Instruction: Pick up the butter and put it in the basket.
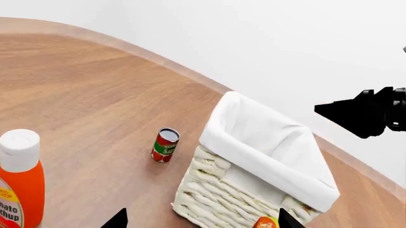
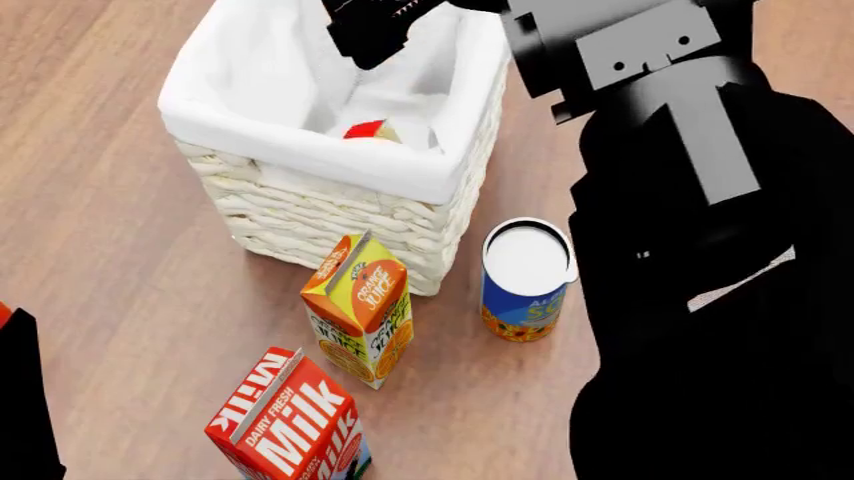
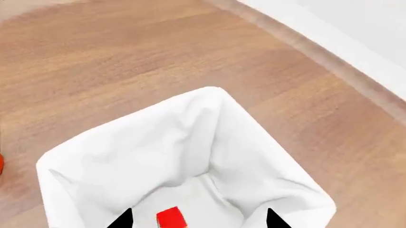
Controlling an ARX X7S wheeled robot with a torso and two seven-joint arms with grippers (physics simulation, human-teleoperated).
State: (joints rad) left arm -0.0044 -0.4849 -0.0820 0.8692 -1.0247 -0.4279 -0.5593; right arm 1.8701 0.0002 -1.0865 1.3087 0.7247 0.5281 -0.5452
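Note:
The basket [image 2: 340, 185] stands at the top of the head view, with its white liner folded over the rim. The butter [image 2: 363, 130] lies inside it on the liner, a small red box. In the right wrist view the butter [image 3: 170, 217] shows down in the basket [image 3: 209, 123], apart from both black fingertips. My right gripper [image 3: 198, 221] hovers over the basket with its jaws wide apart and empty; it also shows in the head view [image 2: 387, 25]. My left gripper [image 1: 203, 222] is open and empty beside the basket [image 1: 254, 175].
An orange juice carton [image 2: 358, 310], a red-and-white milk carton [image 2: 287, 420] and a blue can [image 2: 525, 280] stand in front of the basket. A tomato soup can [image 1: 165, 145] and a ketchup bottle [image 1: 19, 180] stand to its side. The table's curved edge [image 1: 159, 57] runs behind.

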